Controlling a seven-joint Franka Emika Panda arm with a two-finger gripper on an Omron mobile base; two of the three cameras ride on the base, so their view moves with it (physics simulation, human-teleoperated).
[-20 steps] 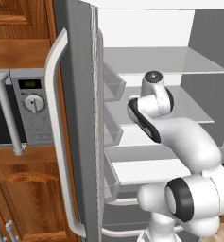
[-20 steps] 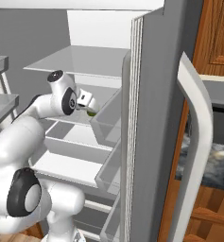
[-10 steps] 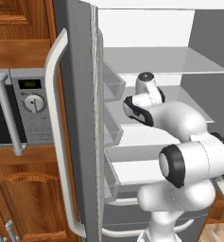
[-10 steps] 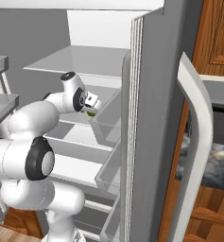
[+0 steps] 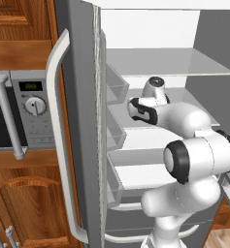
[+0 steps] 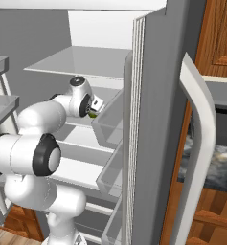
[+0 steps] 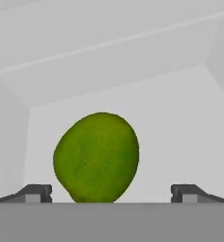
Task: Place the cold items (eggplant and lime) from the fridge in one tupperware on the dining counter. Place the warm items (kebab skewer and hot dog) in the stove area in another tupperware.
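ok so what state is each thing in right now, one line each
tall grey steel fridge: both doors swung open, white inside showing
small yellow-green round lime: between the fingers, which stand wide of it on both sides, not gripped
gripper: open, reached into the fridge at the lime
grey microwave: door shut
clear door bins: look empty
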